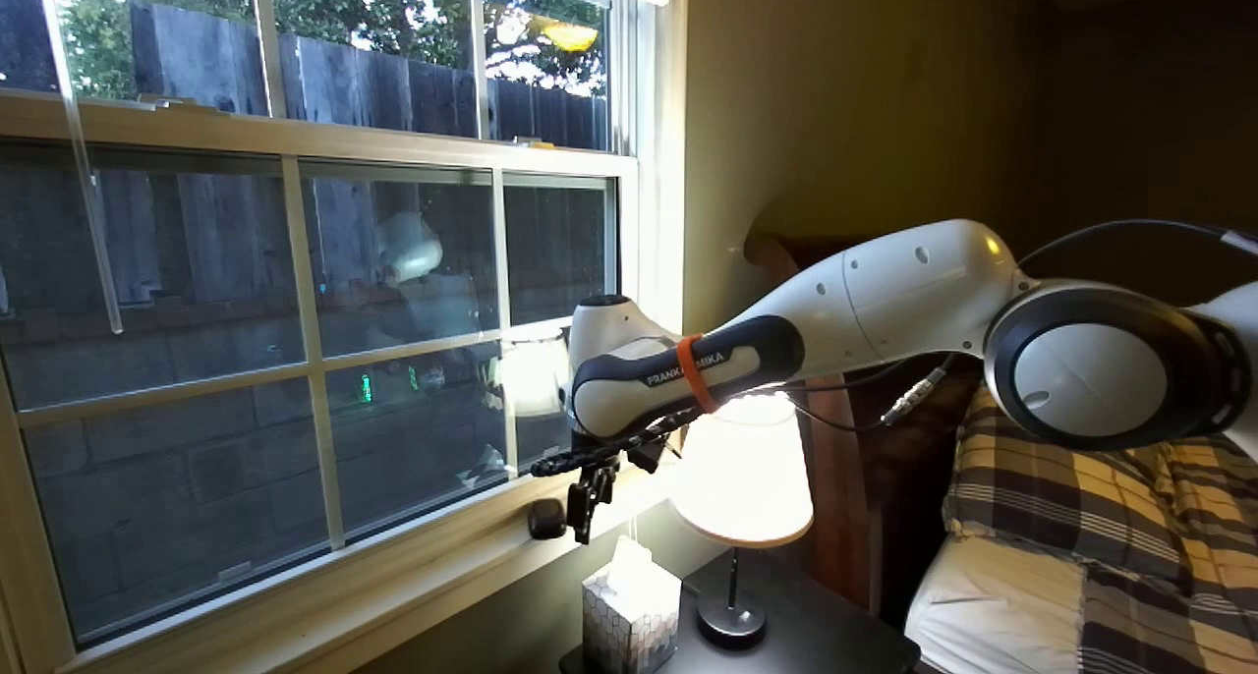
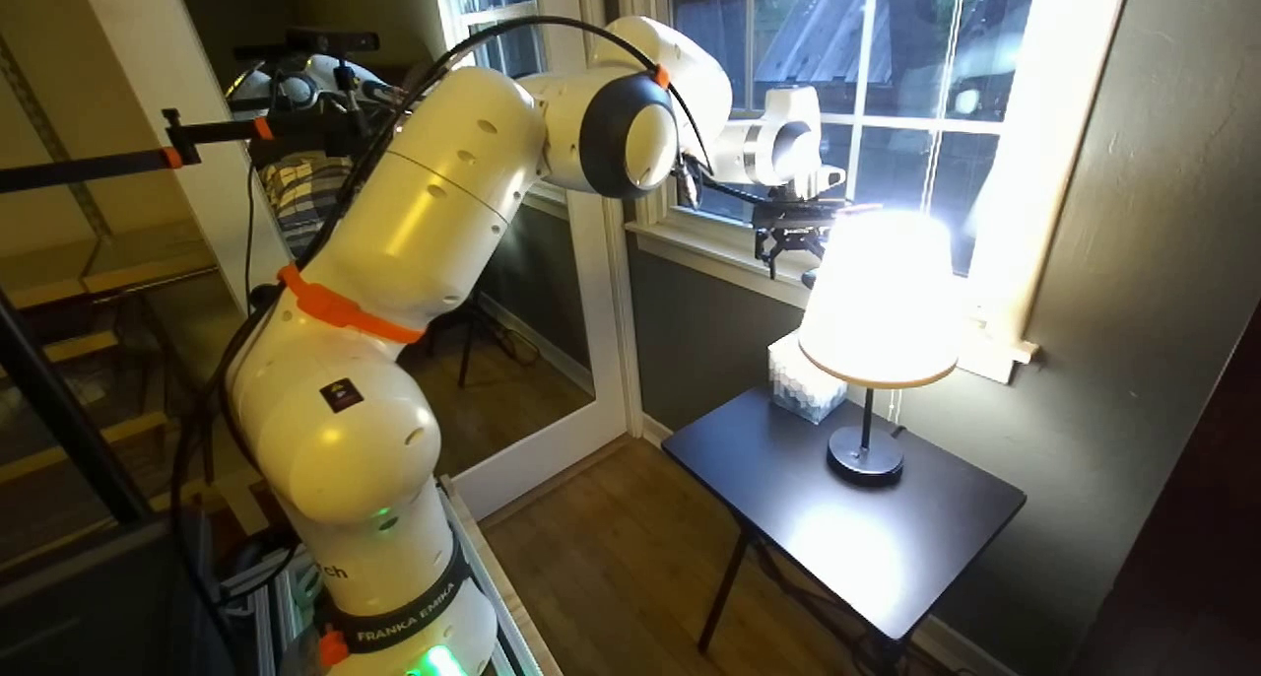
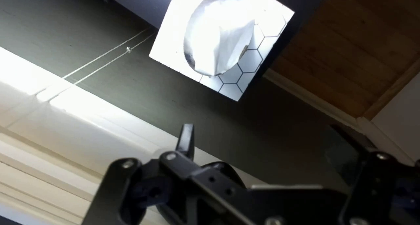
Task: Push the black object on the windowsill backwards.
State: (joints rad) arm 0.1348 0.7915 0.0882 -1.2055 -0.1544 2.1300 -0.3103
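Across the bottom of the wrist view, the black two-fingered gripper [image 3: 261, 133] has its fingers spread wide apart. At lower centre in an exterior view, the tiny black roundish lump [image 1: 546, 519] rests on the long cream-white painted windowsill [image 1: 393, 588], just left of the gripper; contact cannot be told. Below right stands a white hexagon-patterned tissue box [image 1: 629, 617].

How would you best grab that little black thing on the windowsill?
Probably grip the black object by its opposite sides, coming from above: it looks small and roundish and sits on the windowsill, and the window behind blocks approach from there. In the wrist view the jaws stand open, so they could perhaps straddle it.
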